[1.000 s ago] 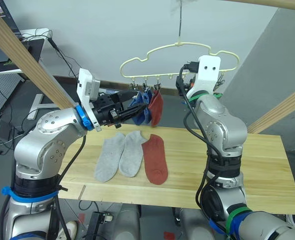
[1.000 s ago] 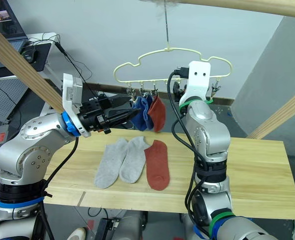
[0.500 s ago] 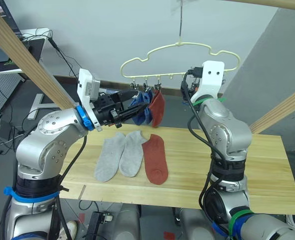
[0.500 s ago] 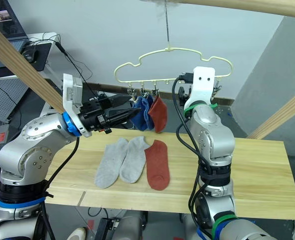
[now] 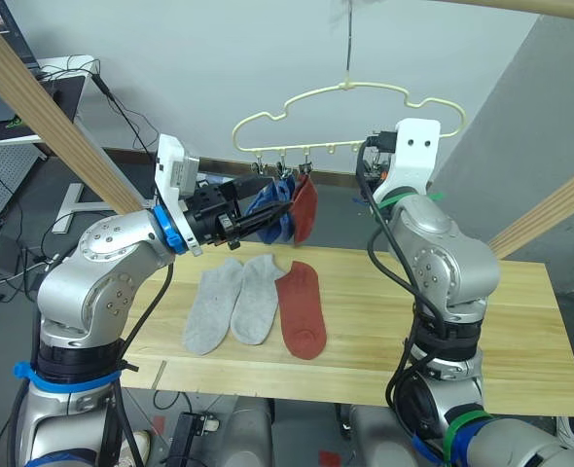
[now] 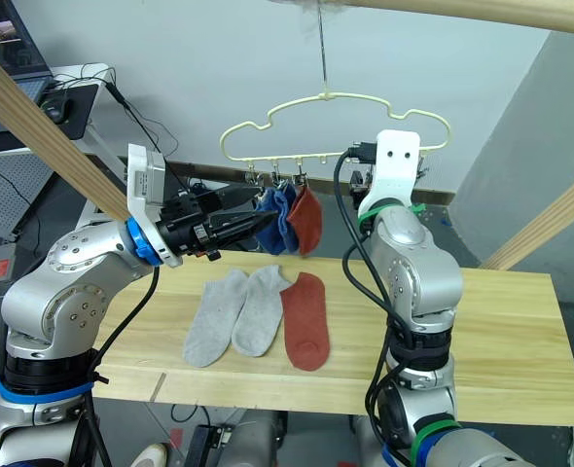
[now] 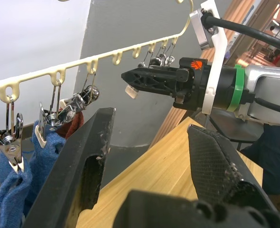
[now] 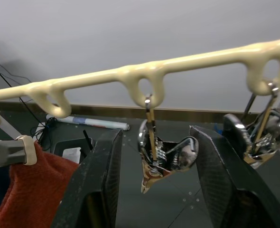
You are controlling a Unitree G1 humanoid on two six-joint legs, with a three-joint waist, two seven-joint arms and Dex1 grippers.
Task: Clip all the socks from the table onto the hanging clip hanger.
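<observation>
1. Three socks lie flat in a row on the table (image 5: 520, 321): two grey socks (image 5: 231, 302) and one red sock (image 5: 302, 307). Two blue socks (image 6: 277, 216) and a second red one hang clipped on the hanger (image 5: 350, 97).
2. My left pincer (image 6: 258, 222) hangs just beside the hung socks, fingers apart, empty.
3. My right pincer (image 8: 152, 156) is up at a free clip (image 8: 160, 159), fingers spread either side of it, holding nothing.
4. Judgement: the socks are light, limp, non-slippery. I should pinch one at the cuff edge so the rest drapes free; a single layer may slip from the clip.
</observation>
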